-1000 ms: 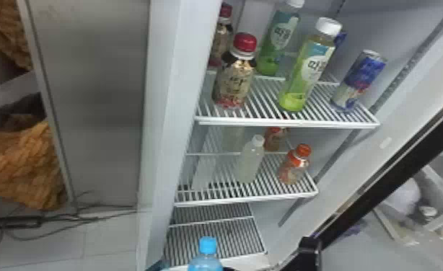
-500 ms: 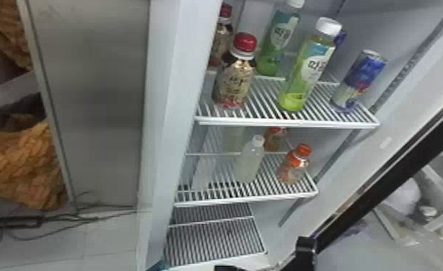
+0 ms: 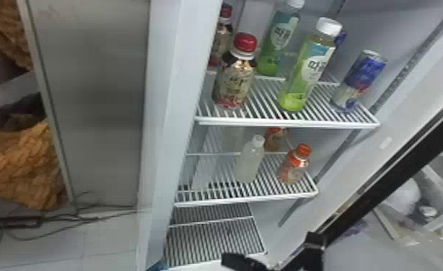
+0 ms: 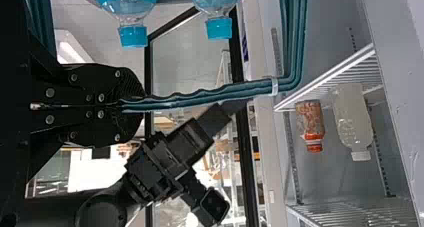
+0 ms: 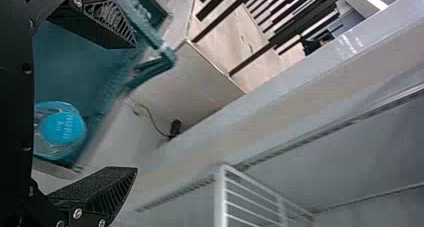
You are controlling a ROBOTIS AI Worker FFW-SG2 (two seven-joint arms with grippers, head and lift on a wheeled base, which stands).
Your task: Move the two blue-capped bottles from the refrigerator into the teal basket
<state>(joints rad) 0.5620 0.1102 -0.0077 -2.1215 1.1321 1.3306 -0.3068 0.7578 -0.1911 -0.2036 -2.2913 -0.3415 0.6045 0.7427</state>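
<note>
My right gripper (image 3: 272,249) is at the bottom of the head view; in the right wrist view the right gripper (image 5: 135,109) stands open and empty. Beyond its fingers a blue-capped bottle (image 5: 62,129) sits inside the teal basket (image 5: 75,62). The left wrist view has two blue-capped bottles (image 4: 125,7) (image 4: 216,7) side by side between the sides of the basket's teal handle (image 4: 210,94). My left gripper (image 4: 132,104) is shut on that handle. A sliver of the teal basket (image 3: 156,266) is at the head view's bottom edge.
Fridge shelves hold red-capped (image 3: 233,81) and white-capped bottles (image 3: 305,72), a blue can (image 3: 359,79), a pale bottle (image 3: 249,160) and an orange-capped bottle (image 3: 294,165). The fridge side wall (image 3: 166,108) and black door frame (image 3: 404,162) flank the opening.
The blue-capped bottle at the head view's bottom edge a second ago has left that view downward. My right gripper has shifted slightly upward in the view.
</note>
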